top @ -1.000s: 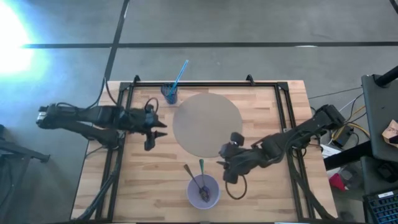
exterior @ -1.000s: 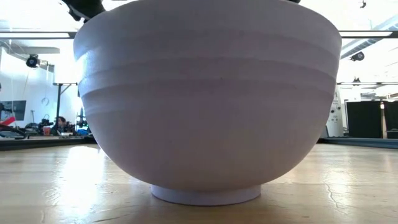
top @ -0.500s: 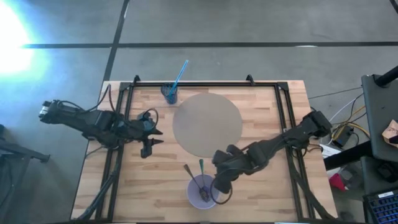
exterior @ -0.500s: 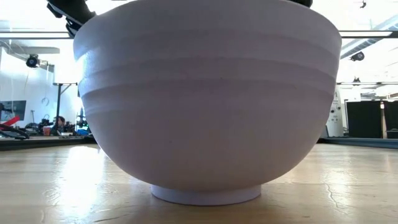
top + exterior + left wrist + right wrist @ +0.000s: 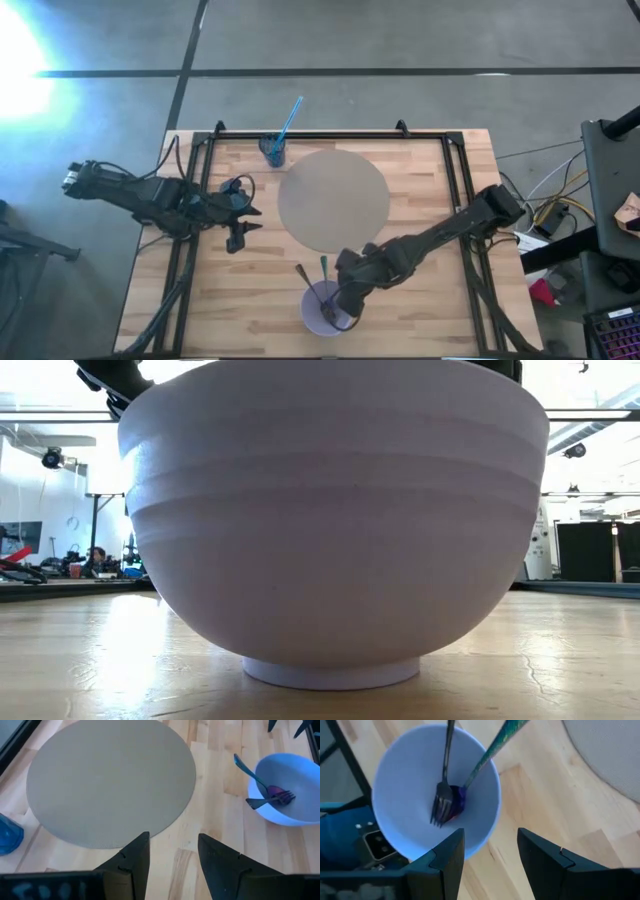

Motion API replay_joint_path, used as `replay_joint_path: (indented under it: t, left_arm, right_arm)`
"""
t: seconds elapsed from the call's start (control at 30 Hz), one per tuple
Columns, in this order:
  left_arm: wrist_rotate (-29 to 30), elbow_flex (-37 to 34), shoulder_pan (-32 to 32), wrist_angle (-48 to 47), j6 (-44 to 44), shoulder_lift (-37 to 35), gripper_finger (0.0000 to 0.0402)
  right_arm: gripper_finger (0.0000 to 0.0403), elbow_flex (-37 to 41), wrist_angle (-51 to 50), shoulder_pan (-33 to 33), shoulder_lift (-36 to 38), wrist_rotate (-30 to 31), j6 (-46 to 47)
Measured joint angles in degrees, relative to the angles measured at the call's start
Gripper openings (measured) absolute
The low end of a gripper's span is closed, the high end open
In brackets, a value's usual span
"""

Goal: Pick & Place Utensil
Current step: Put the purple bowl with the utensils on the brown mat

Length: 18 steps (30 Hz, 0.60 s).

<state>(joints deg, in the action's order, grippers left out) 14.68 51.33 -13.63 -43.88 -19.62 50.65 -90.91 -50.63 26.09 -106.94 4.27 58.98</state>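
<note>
We see a pale wooden worktop [image 5: 420,180] edged by a black frame, standing on a grey concrete floor [image 5: 400,40] crossed by dark lines. From table height, the room behind is a bright hall with black stands, and a person [image 5: 96,558] sits far off by the wall. A round grey mat [image 5: 333,200] lies at the worktop's middle, and a blue cup [image 5: 272,150] with a blue straw [image 5: 289,119] stands just beyond the mat's far left edge.

A lavender bowl [image 5: 324,309] sits at the near edge of the worktop. In it lie a dark fork [image 5: 443,795] and a green-handled utensil [image 5: 492,748], their handles leaning out over the rim toward the mat.

The right gripper [image 5: 487,852] hangs over the bowl's rim on the right side, fingers partly open and empty, touching nothing that we can make out. The left gripper [image 5: 172,852] waits above the worktop, left of the mat, fingers likewise apart and holding nothing.
</note>
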Motion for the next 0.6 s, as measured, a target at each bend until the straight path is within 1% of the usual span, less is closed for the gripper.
replay_joint_path:
  t: [0.33, 0.6]
  left_arm:
    - [0.0, 0.0, 0.0, 0.1, -0.1, 0.2, 0.0159]
    - [0.0, 0.0, 0.0, 0.0, -0.1, 0.9, 0.0158]
  right_arm:
    - [0.0178, 0.1, 0.0, -0.5, -3.7, 0.2, -1.1]
    - [0.0178, 0.1, 0.7, -0.9, -7.2, -1.0, -3.3]
